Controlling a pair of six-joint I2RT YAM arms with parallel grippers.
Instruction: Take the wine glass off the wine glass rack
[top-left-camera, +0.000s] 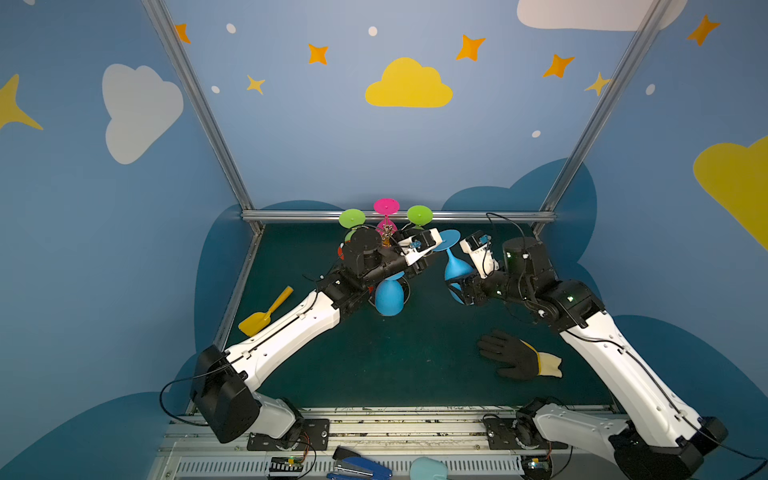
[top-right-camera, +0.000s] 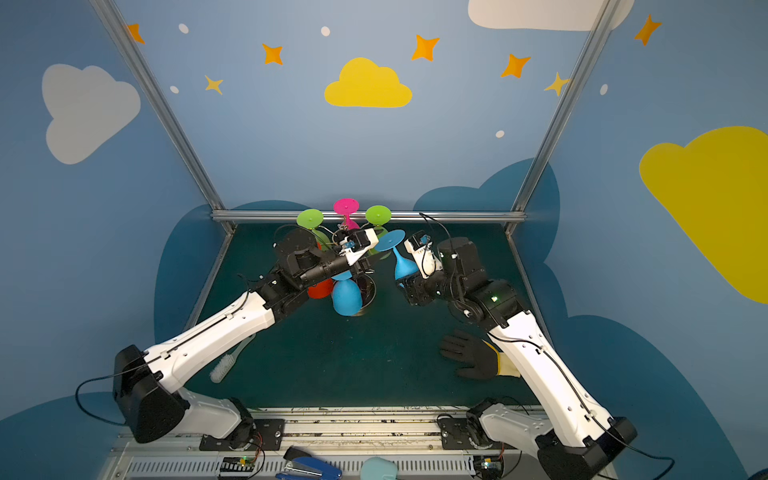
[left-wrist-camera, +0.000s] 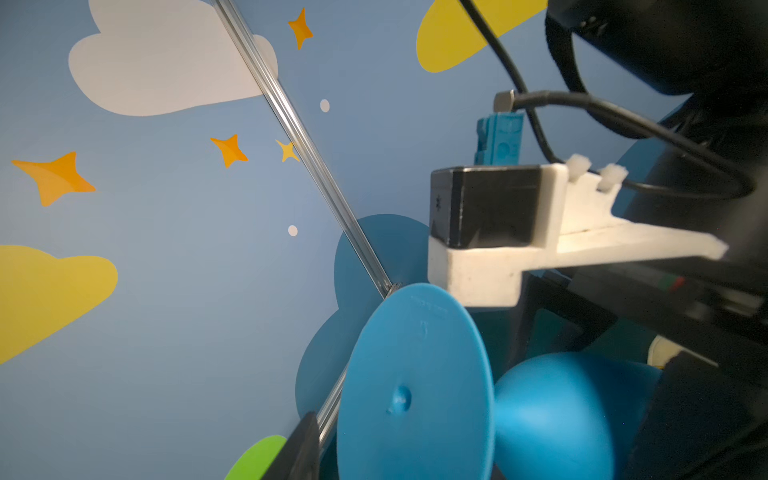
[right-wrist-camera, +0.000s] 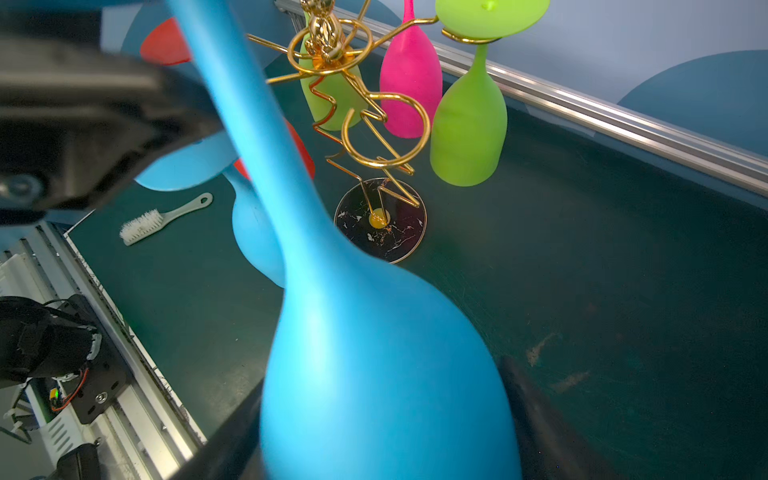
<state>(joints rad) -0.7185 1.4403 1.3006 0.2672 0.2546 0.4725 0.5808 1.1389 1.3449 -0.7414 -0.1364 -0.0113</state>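
The wine glass rack (right-wrist-camera: 374, 137) is a gold wire tree on a dark round base (right-wrist-camera: 380, 220), at the back middle of the mat. A blue wine glass (top-left-camera: 456, 269) hangs foot-up in the air to the right of the rack, clear of its loops. My right gripper (top-left-camera: 457, 287) is shut on its bowl (right-wrist-camera: 374, 374), a finger on each side. My left gripper (top-left-camera: 434, 255) reaches across to the glass's stem, just under the blue foot (left-wrist-camera: 415, 386). Only one of its fingers (left-wrist-camera: 299, 449) shows, so its grip is unclear.
Still hanging on the rack are two green glasses (top-left-camera: 352, 218) (top-left-camera: 419, 215), a pink one (top-left-camera: 386, 206), a red one (top-right-camera: 320, 289) and another blue one (top-left-camera: 389, 297). A black glove (top-left-camera: 511, 353), a yellow scoop (top-left-camera: 266, 313) and a brush (right-wrist-camera: 162, 218) lie on the mat.
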